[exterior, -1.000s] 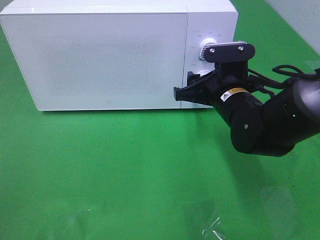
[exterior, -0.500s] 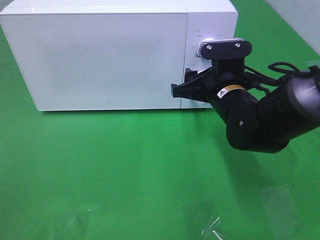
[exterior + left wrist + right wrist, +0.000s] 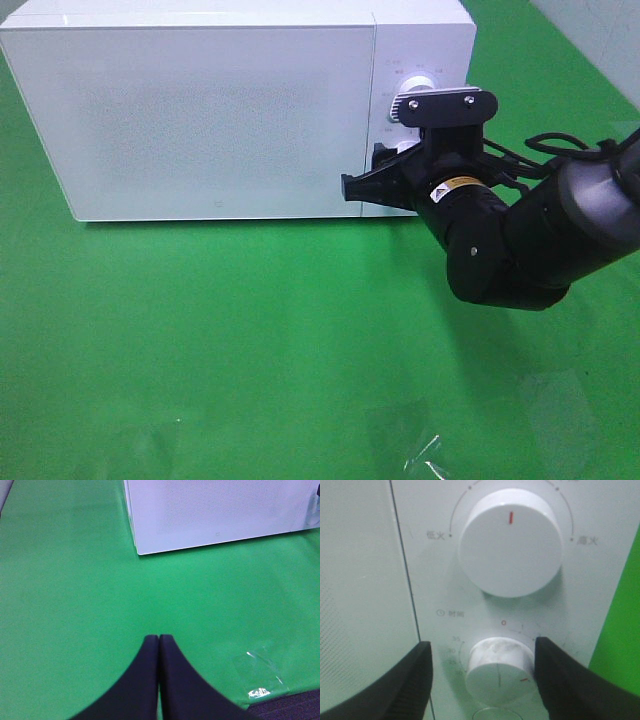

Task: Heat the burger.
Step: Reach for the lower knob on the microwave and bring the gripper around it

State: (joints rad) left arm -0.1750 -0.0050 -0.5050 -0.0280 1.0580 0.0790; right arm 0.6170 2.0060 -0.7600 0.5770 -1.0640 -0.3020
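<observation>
The burger is out of view. The white microwave [image 3: 220, 120] stands at the back with its door closed. My right gripper [image 3: 363, 170] is up against the control panel, below the upper power knob [image 3: 405, 105]. In the right wrist view its black fingers [image 3: 405, 685] stand on either side of the lower timer knob [image 3: 497, 670]. One finger is at the knob's edge and the other stands a gap away, so the right gripper [image 3: 482, 647] is open around the knob. The power knob [image 3: 510, 542] sits above it. My left gripper [image 3: 158, 639] is shut and empty over the green cloth.
A scrap of clear plastic film [image 3: 425, 455] lies on the green cloth near the front edge, also seen beside the left gripper as film [image 3: 257, 672]. The microwave's front lower corner [image 3: 140, 552] is ahead of the left gripper.
The right arm has shifted slightly left and closer to the control panel. Its fingers have drawn in a little around the timer knob. The left gripper has not visibly moved.
</observation>
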